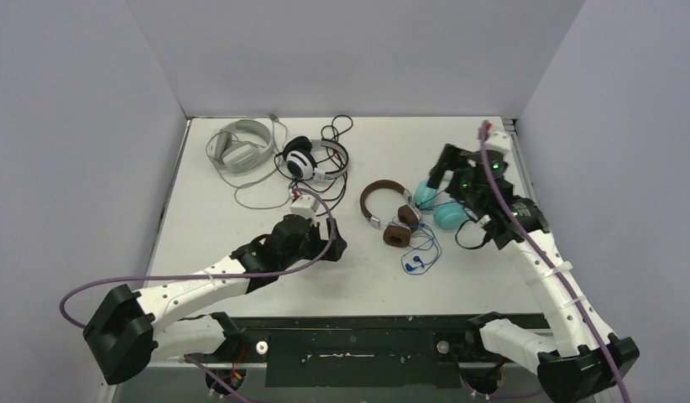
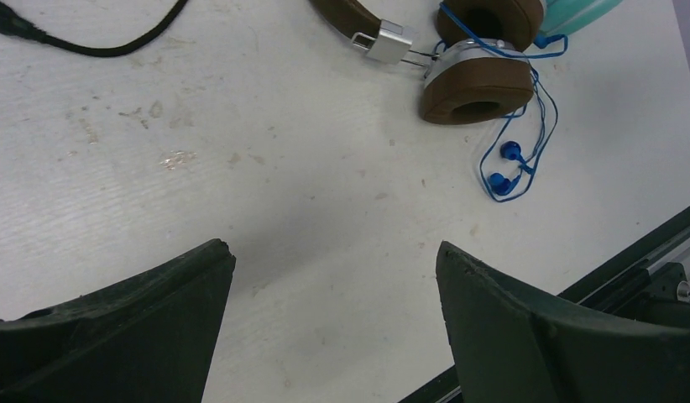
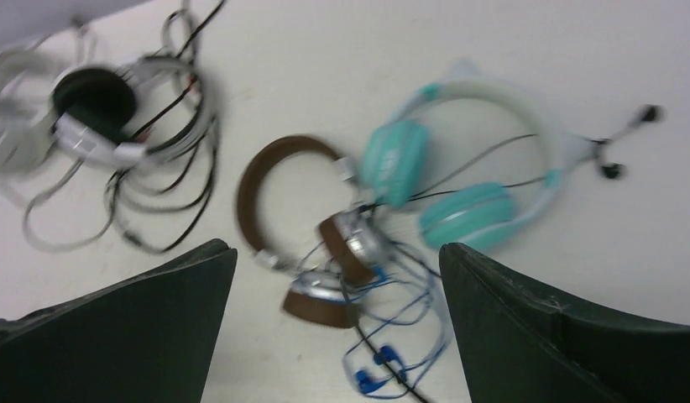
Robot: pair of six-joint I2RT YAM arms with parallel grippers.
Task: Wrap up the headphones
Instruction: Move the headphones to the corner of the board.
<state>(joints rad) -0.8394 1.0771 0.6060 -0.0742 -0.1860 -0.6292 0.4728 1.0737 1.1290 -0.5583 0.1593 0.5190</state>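
Note:
Four headphones lie on the white table [image 1: 241,252]. The pale grey pair [image 1: 241,144] and the black-and-white pair [image 1: 304,158] are at the back left. The brown pair [image 1: 388,210], tangled with separate blue earphones [image 1: 419,256], is in the middle. The light teal pair [image 1: 438,206] touches it on the right. My left gripper [image 1: 329,243] is open and empty, low over bare table left of the brown pair [image 2: 476,88]. My right gripper [image 1: 438,172] is open and empty, held above the teal pair [image 3: 459,159] and the brown pair [image 3: 274,180].
A black cable [image 2: 98,42] from the black-and-white pair [image 3: 98,109] trails across the table behind my left gripper [image 2: 333,252]. The blue cable's earbud ends [image 2: 505,168] lie just in front of the brown pair. Grey walls enclose the table on three sides.

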